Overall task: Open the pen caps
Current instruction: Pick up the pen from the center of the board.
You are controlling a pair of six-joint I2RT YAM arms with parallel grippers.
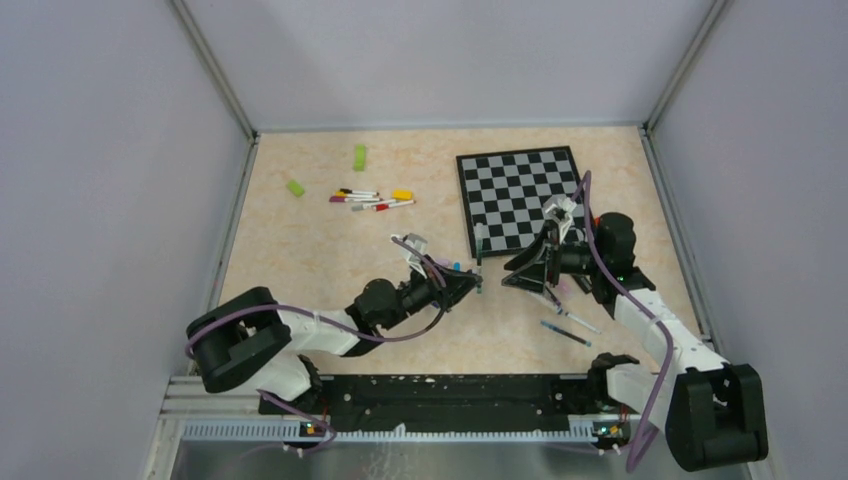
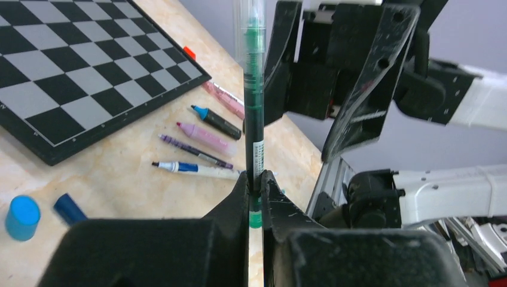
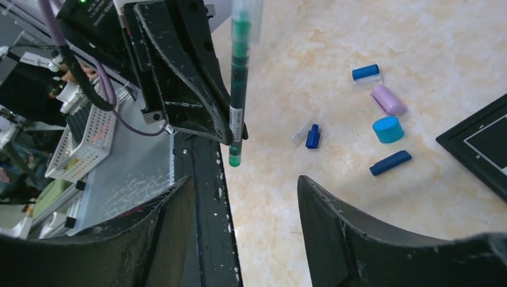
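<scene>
Grey walls close in a pale marbled surface (image 1: 330,260), with a chessboard (image 1: 520,200) at the far right. Here we have the left claw (image 2: 255,179) pinched tight on a green pen (image 2: 255,113). It grips the barrel low down, so the pen stands upright above the surface, just off the chessboard's near corner. We see a clear cap (image 2: 251,18) over the pen's top end. The right claw (image 3: 245,179) faces it with jaws spread wide, holding nothing, fingertips just beside the pen.

Down on the surface near the chessboard we spot loose caps: a light blue cap (image 3: 388,128), a purple cap (image 3: 388,100) and a dark blue cap (image 3: 390,162). Several more pens (image 2: 206,137) lie by the chessboard's edge. A bunch of pens (image 1: 370,200) sits well away at the far left, with a yellow block (image 1: 402,194) just beside it and a green block (image 1: 359,157) near.
</scene>
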